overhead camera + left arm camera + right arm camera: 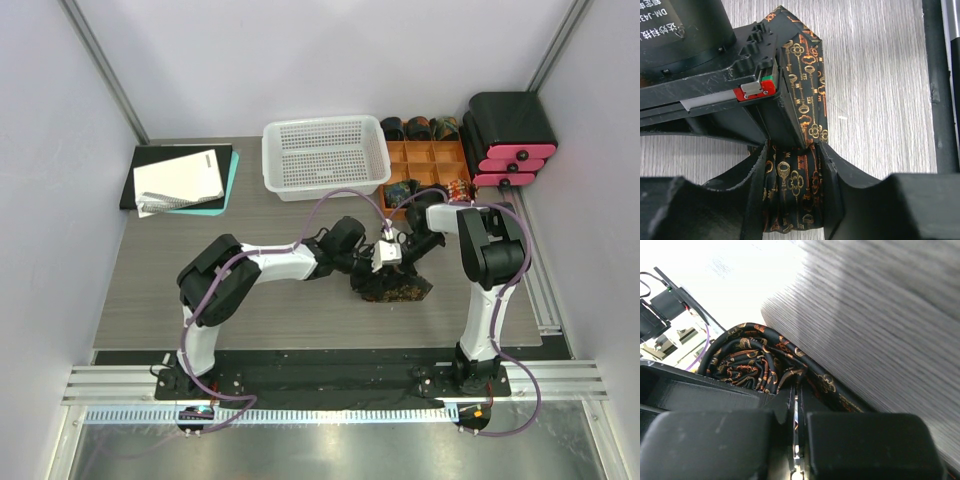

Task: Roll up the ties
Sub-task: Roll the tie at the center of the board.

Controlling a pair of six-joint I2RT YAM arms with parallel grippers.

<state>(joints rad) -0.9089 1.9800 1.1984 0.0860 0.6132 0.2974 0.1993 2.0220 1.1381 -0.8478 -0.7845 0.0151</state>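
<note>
Pinching the coil's outer edge, the right gripper (795, 390) has its jaws pressed together on a fold of the tie (752, 360). The left gripper (792, 152) squeezes the coil itself, fabric bunched between its fingers. Both sit mid-table, between the arms. To roll well, the right should probably feed the band taut and flat while the left turns, edges aligned. The dark weave, printed with gold and copper keys, looks slippery. The grey table (875, 75) is matte and wood-grained.
</note>
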